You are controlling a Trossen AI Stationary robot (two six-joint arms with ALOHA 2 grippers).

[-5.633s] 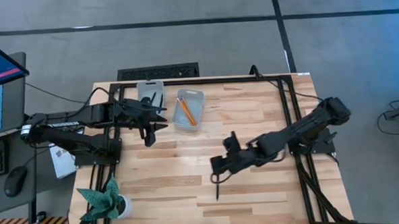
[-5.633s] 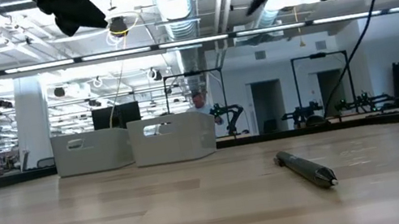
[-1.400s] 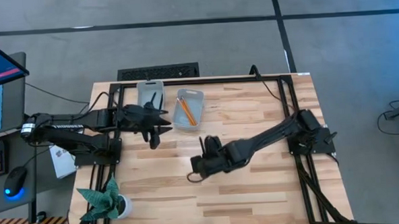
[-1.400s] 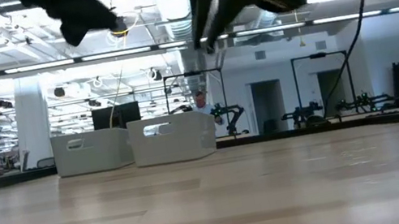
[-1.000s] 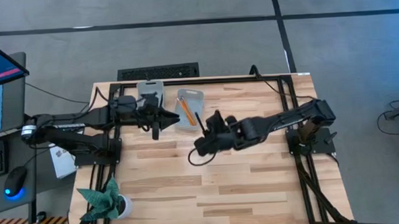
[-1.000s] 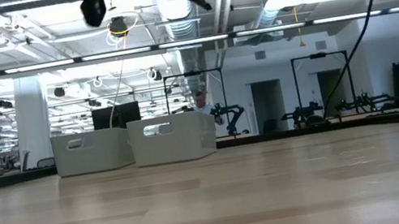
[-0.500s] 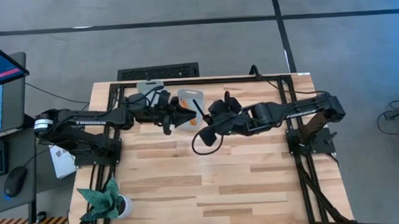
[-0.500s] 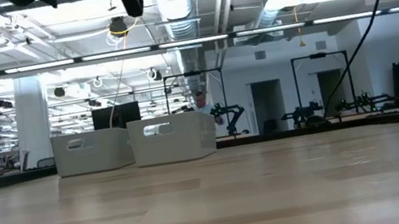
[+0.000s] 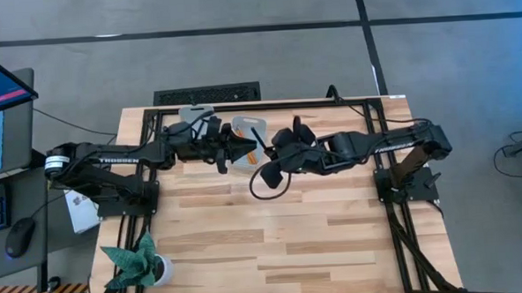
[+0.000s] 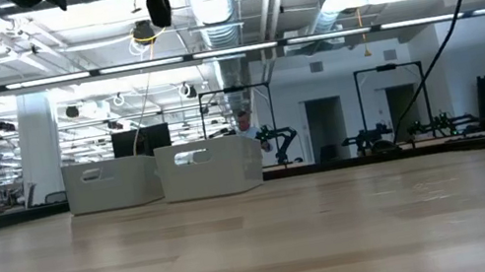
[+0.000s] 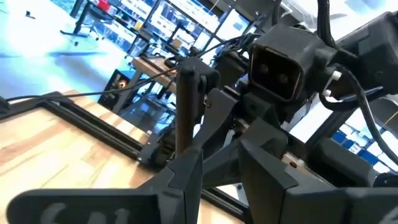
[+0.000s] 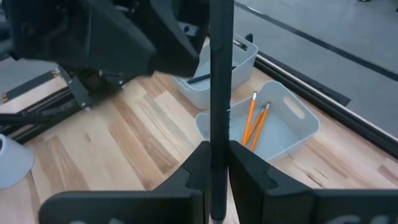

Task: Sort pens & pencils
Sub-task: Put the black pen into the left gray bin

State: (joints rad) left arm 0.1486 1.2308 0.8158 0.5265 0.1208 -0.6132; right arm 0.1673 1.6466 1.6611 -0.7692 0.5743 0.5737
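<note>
So both arms meet above the two bins near the worktop's far edge. The right tool [image 12: 212, 163] is clenched on a black pen [image 12: 220, 93], held upright — the left tool [image 11: 214, 163] faces it, and its fingers sit short of that pen. Three orange pencils [image 12: 255, 123] lie in the right bin [image 12: 298, 124], another pen in the left bin [image 12: 244, 59].

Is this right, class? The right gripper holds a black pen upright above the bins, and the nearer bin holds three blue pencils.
Not quite. In the right wrist view the right gripper does clamp the black pen upright, but the three pencils in the nearer bin are orange, not blue.
</note>
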